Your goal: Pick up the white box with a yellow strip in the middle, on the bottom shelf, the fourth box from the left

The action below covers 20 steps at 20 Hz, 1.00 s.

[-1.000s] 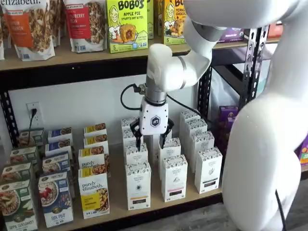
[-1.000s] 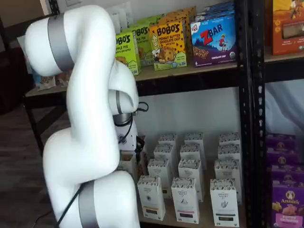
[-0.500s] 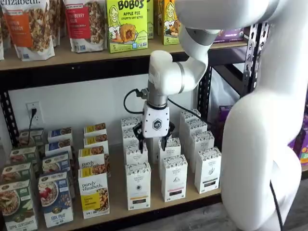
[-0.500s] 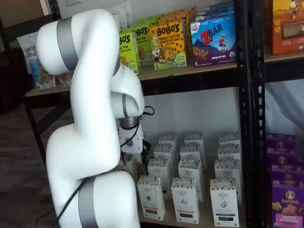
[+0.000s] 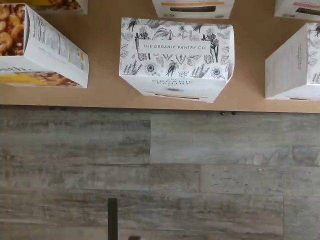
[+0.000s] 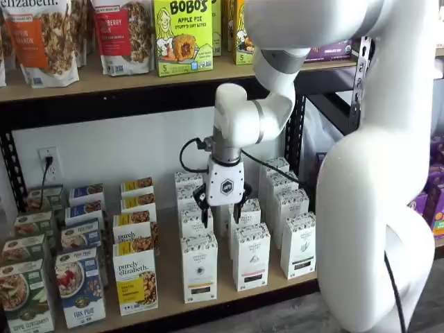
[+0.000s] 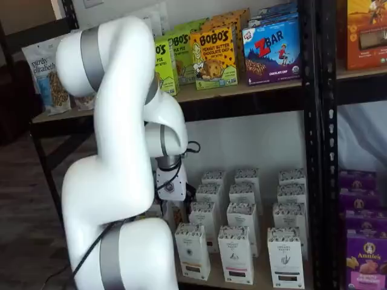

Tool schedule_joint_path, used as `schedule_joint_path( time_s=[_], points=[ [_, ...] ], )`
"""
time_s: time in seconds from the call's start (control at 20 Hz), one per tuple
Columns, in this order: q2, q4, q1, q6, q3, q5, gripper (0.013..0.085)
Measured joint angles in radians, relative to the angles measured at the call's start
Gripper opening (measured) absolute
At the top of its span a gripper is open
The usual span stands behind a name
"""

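The hand (image 6: 220,211) hangs just left of centre in a shelf view, its 2 black fingers spread apart with a plain gap between them and nothing held. It hovers in front of the rows of tall white cartons on the bottom shelf (image 6: 166,277), over the plank floor.

The white box (image 6: 200,267) stands upright at the front edge of that shelf, low and slightly left of centre in the frame, with a tan strip across its lower front. Just to its left is a purely elizabeth box (image 6: 135,281) with a yellow panel; just to its right is a like white carton (image 6: 251,255) with a dark strip.

In the wrist view the white box (image 5: 176,55) appears from above, its patterned lid reading "THE ORGANIC PANTRY CO.", standing at the edge of the pale board (image 5: 107,92), beyond which lies grey plank flooring (image 5: 160,170).

In a shelf view the white arm (image 7: 115,157) fills the left half of the frame, and the white box (image 7: 193,251) stands at lower centre.
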Motion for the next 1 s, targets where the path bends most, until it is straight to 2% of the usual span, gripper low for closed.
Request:
schedule_joint_path(
  time_s=[0.4, 0.7, 1.0],
  points=[
    [0.073, -0.054, 0.006, 0.05, -0.044, -0.037, 0.085],
    [0.139, -0.051, 0.002, 0.044, -0.096, -0.036, 0.085],
    [0.216, -0.073, 0.004, 0.064, -0.147, -0.074, 0.085]
  ],
)
